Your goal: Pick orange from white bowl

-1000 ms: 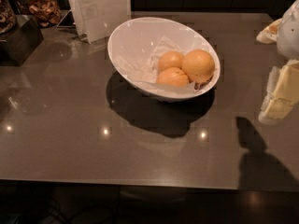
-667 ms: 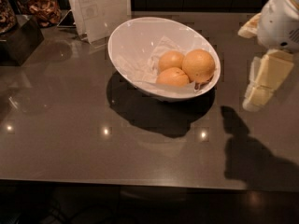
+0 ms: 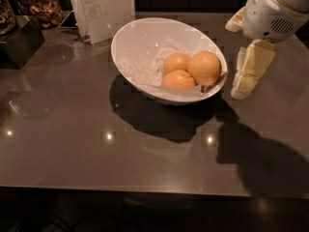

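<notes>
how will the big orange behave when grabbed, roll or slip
The orange looks round and smooth, so it may slip or roll against the two smaller oranges. It sits by the low rim of the bowl, so a nudge might spill it. The gripper hangs right of the bowl.

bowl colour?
Glossy white bowl, clear in the camera view; the gripper hangs just right of it.

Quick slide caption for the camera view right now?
Gripper hangs beside the white bowl, nearest the orange, largest of three inside.
</notes>
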{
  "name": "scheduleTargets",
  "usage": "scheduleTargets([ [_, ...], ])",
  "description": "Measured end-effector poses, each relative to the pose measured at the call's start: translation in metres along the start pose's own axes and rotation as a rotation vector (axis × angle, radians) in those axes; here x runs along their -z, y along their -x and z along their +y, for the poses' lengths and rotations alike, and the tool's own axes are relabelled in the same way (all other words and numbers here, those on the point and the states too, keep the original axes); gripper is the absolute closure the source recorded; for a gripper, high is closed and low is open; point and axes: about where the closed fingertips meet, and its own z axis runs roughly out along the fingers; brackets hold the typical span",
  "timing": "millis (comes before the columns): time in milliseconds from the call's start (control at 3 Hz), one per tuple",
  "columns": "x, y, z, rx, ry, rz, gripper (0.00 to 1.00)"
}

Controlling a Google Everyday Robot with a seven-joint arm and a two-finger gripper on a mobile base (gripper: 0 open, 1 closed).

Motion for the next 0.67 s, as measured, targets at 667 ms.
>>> scheduleTargets([
  [667, -0.029, 0.029, -0.056, 0.072, 0.038, -0.098, 0.0],
])
